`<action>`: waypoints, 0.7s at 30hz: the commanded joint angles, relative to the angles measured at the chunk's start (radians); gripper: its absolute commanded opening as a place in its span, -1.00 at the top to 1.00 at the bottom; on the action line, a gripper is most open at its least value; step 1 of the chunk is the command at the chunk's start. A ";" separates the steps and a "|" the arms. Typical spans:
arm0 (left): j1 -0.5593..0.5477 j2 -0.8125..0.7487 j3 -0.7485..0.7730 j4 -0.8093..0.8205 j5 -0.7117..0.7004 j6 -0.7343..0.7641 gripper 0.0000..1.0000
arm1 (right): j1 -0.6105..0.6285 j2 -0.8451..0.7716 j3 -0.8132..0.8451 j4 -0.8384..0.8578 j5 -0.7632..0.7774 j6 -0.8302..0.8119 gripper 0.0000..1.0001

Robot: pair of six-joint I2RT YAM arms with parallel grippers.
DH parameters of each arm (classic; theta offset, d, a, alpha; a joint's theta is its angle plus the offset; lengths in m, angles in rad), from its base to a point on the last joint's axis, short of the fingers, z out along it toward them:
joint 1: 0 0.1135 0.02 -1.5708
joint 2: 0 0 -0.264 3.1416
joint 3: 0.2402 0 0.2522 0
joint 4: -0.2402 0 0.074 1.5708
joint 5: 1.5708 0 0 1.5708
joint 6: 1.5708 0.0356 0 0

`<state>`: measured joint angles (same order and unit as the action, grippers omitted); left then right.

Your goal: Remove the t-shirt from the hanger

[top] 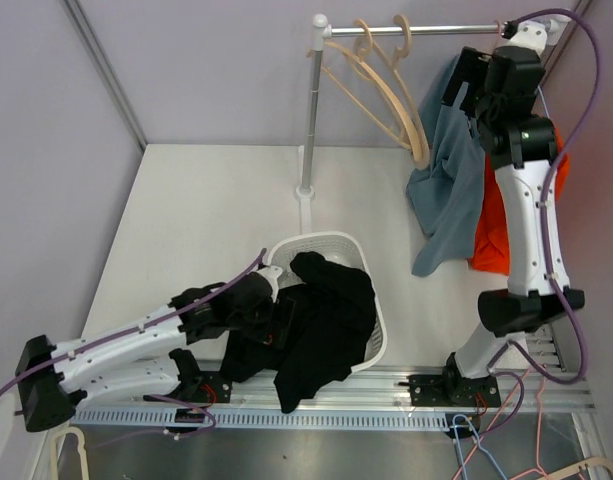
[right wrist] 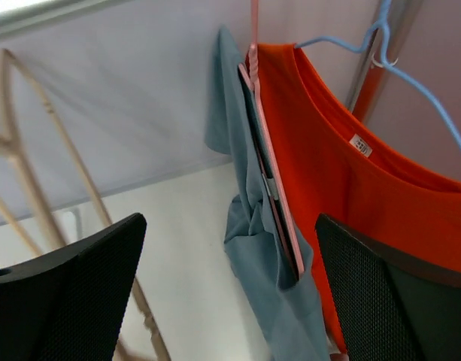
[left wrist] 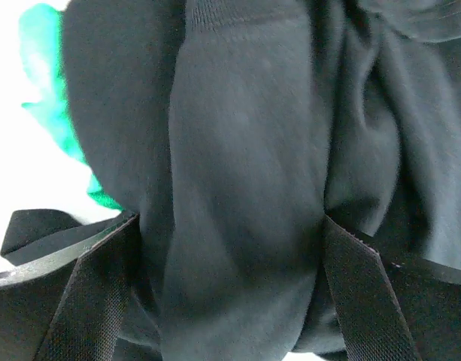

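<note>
A blue-grey t-shirt hangs bunched on a pink hanger at the right end of the rack rail. It also shows in the right wrist view. An orange t-shirt hangs just behind it on a blue hanger. My right gripper is raised beside the rail, open and empty, a little short of the blue-grey shirt. My left gripper is low at the basket, open, its fingers spread against a black garment.
A white laundry basket stands mid-table with black clothes spilling over its near rim. Green cloth shows beside them. Empty wooden hangers hang left of the shirts. The rack pole stands behind the basket. Loose hangers lie below the table's front edge.
</note>
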<state>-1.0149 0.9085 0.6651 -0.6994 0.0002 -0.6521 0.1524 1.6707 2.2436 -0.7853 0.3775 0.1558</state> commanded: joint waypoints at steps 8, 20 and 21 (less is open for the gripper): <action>-0.028 0.205 0.079 0.146 0.077 0.014 0.94 | -0.094 0.173 0.129 0.026 -0.026 -0.001 -0.95; -0.031 0.173 0.352 -0.110 0.018 0.068 0.96 | -0.105 0.210 0.137 0.049 -0.032 -0.002 -0.08; -0.031 0.168 0.355 -0.118 0.018 0.069 0.96 | -0.105 0.210 0.139 0.050 -0.034 -0.002 0.12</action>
<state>-1.0386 1.1309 0.9493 -0.7795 0.0303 -0.6193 0.0486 1.8740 2.3466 -0.7719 0.3500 0.1562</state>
